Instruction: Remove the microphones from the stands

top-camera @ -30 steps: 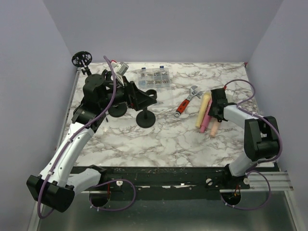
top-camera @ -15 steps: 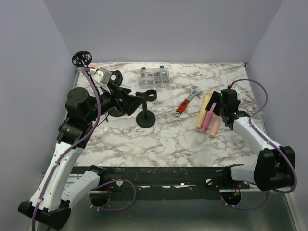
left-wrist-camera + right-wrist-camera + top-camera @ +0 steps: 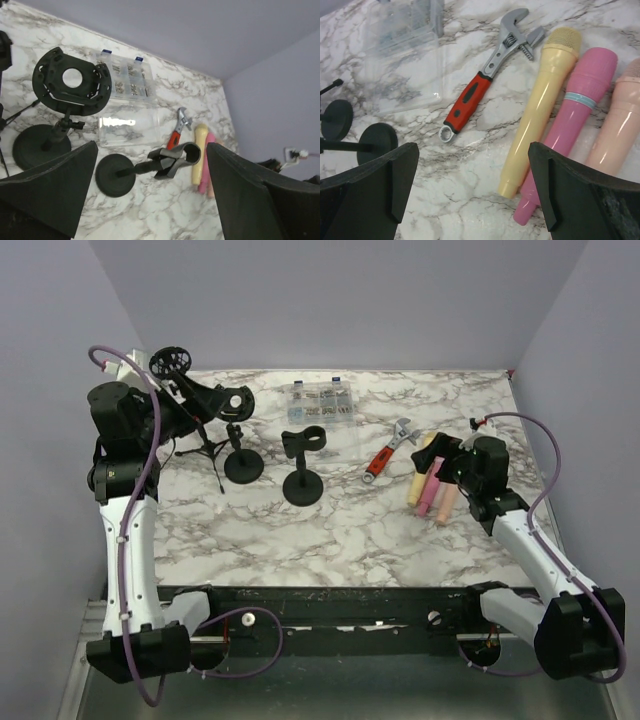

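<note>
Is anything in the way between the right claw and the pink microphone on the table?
Nothing visible. The right gripper hangs open by the pink microphone, which lies bare between the yellow microphone and the peach microphone. The wrench lies off to one side.

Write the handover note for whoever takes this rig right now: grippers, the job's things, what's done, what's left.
Left gripper: open, empty, raised at the table's left side, facing the stands.
Right gripper: open, empty, just above the microphones.
Stand: upright mid-table, its clip holding nothing.
The yellow microphone, pink microphone and peach microphone lie side by side on the table, right of the wrench.
Done: no microphone sits in the stand.
Left: nothing at the stand that I can see; probably only backing the arms off.
</note>
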Robot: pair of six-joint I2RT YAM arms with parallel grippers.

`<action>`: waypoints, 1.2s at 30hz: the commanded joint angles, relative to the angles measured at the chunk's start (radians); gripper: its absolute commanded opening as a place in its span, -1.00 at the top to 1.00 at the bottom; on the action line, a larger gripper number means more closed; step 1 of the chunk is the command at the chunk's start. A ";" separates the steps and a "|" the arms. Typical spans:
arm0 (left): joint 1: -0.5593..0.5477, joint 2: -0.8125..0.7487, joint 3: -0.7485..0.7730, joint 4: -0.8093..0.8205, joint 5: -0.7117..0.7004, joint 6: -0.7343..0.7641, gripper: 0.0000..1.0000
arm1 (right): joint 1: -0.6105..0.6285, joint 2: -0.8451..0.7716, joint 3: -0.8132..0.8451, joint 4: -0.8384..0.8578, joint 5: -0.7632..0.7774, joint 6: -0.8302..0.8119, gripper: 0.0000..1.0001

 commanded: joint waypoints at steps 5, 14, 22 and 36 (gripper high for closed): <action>0.191 0.093 -0.141 0.377 0.154 -0.472 -0.64 | -0.002 -0.042 -0.035 0.083 -0.144 0.033 -1.00; 0.210 0.105 -0.140 0.292 -0.155 -0.444 -0.79 | 0.023 -0.056 -0.047 0.100 -0.141 0.035 -1.00; 0.209 0.153 -0.099 0.277 -0.199 -0.410 -0.77 | 0.024 -0.048 -0.054 0.111 -0.133 0.038 -1.00; 0.179 0.015 -0.310 0.495 -0.302 0.007 -0.77 | 0.025 -0.004 -0.060 0.162 -0.220 0.027 -1.00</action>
